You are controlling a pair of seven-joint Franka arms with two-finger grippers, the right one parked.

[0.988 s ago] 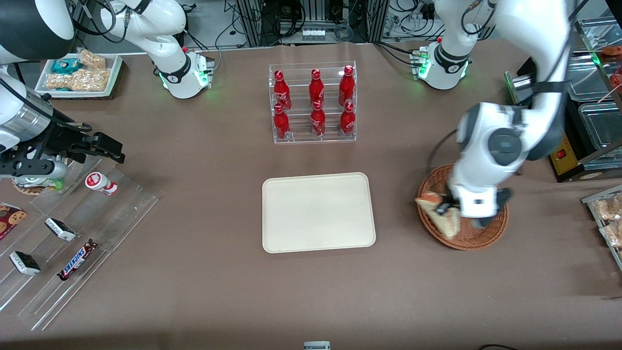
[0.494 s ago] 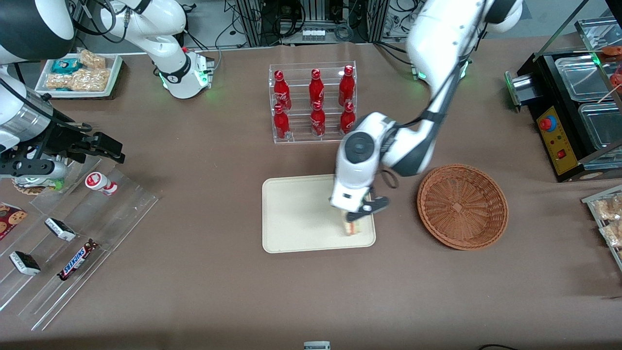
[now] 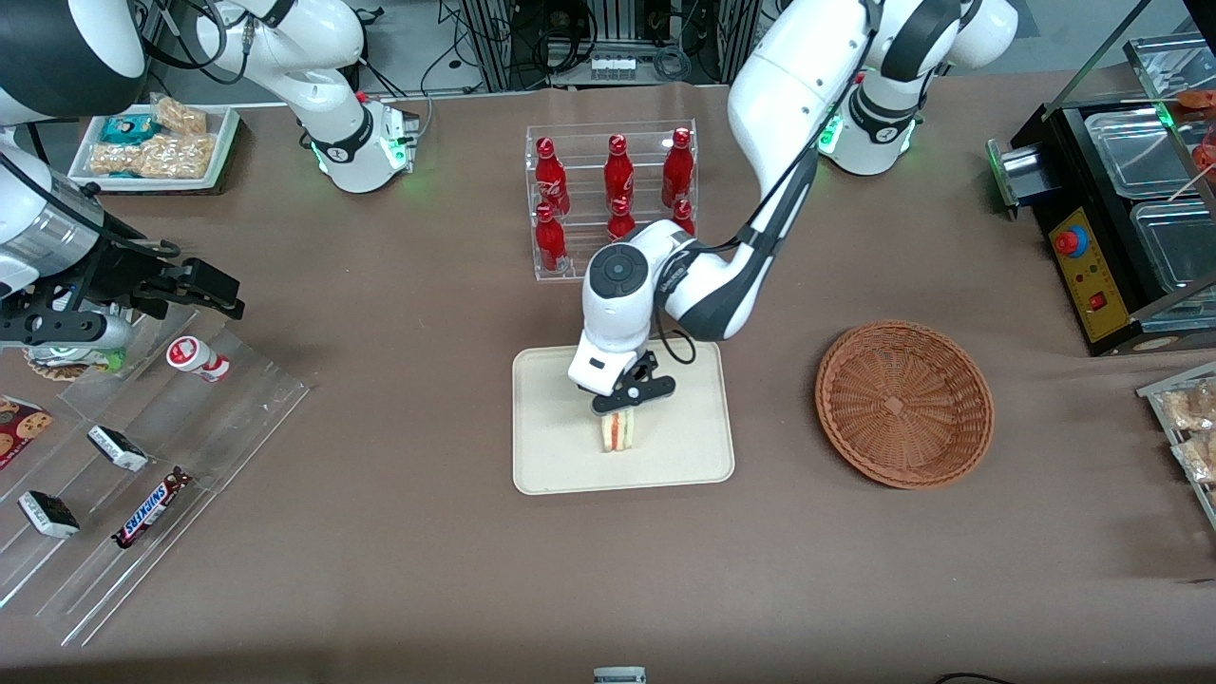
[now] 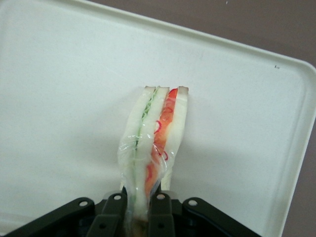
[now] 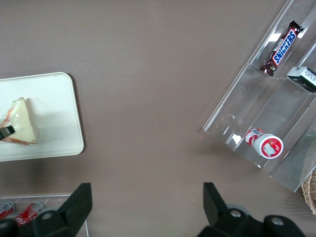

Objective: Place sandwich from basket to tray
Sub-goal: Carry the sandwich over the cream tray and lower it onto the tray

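The sandwich, a wrapped wedge of pale bread with a red-orange filling stripe, stands on edge over the middle of the cream-beige tray. My left gripper is shut on its upper end. In the left wrist view the sandwich is pinched between the black fingers, with the tray under it. It also shows in the right wrist view on the tray. The reddish-brown wicker basket lies empty toward the working arm's end of the table.
A clear rack of red bottles stands farther from the front camera than the tray. A clear stepped display with snack bars lies toward the parked arm's end. A white tray of bagged snacks sits at the back there.
My gripper carried the sandwich out of the basket and across to the tray, then moved from the tray's basket-side edge to its middle. The basket is left empty.
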